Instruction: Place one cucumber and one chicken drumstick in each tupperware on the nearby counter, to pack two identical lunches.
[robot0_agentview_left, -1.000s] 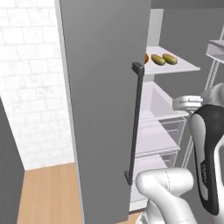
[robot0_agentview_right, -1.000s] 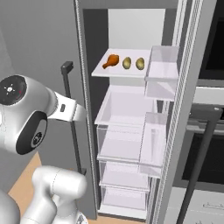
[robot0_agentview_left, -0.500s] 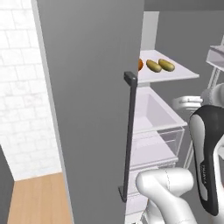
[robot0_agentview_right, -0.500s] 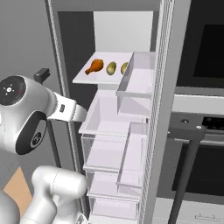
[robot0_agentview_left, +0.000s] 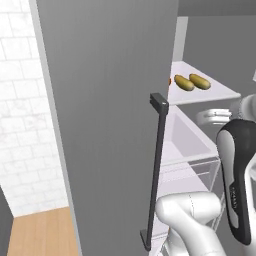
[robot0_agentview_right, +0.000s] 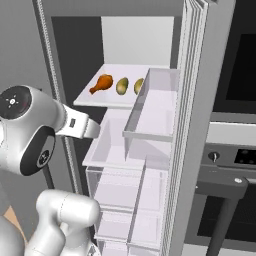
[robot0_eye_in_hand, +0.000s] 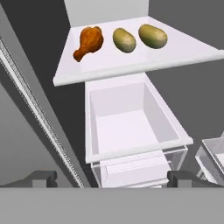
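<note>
Fridge shelf (robot0_eye_in_hand: 131, 61) holds 1 chicken drumstick (robot0_eye_in_hand: 89, 42) & 2 olive-brown oval pieces (robot0_eye_in_hand: 124, 40), gripper (robot0_eye_in_hand: 112, 178) spread wide, empty.

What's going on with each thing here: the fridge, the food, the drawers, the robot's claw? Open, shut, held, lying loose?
Fridge door: swung open.
Chicken drumstick: lying loose on the white shelf, untouched.
Two olive-brown oval pieces: lying on the same shelf beside the drumstick, apart from each other.
Clear drawer under the shelf: nothing in it that I can see.
Oven door: shut.
Gripper: open, holding nothing, short of the shelf.
</note>
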